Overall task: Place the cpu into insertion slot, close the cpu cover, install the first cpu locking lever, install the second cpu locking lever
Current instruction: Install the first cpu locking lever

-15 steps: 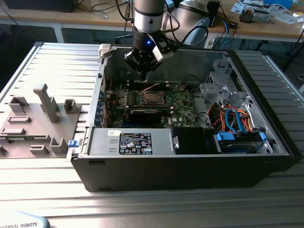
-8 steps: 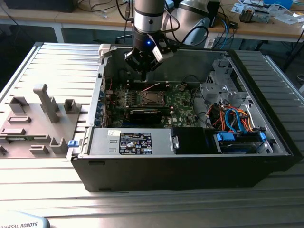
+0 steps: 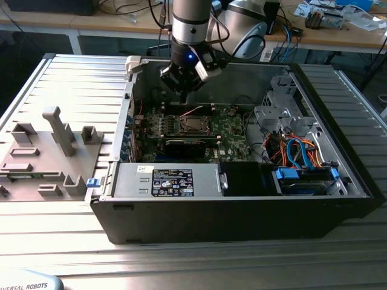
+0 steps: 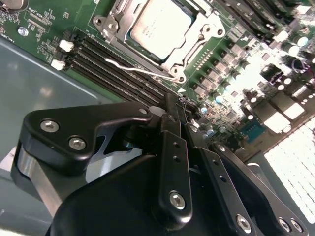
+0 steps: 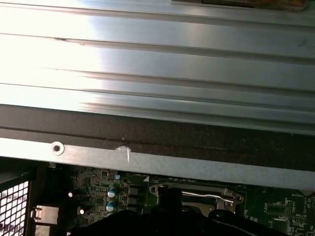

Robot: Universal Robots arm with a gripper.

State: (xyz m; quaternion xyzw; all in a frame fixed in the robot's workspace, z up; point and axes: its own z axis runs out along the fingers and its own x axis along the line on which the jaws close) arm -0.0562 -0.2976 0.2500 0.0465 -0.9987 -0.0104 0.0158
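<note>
1 cpu (image 4: 160,27) sits in the insertion slot (image 4: 115,19); fingers (image 4: 170,120) together, empty.

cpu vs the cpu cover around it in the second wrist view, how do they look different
The cpu is a solid, flat, pale grey square with a smooth dull top; the cpu cover is an open frame of shinier, stepped metal with a square hole in its middle. The cpu sits inside that hole, while the cpu cover rings it and reaches out over the green board. Both are metallic and lie flat at the same socket, ahead of the gripper.
</note>
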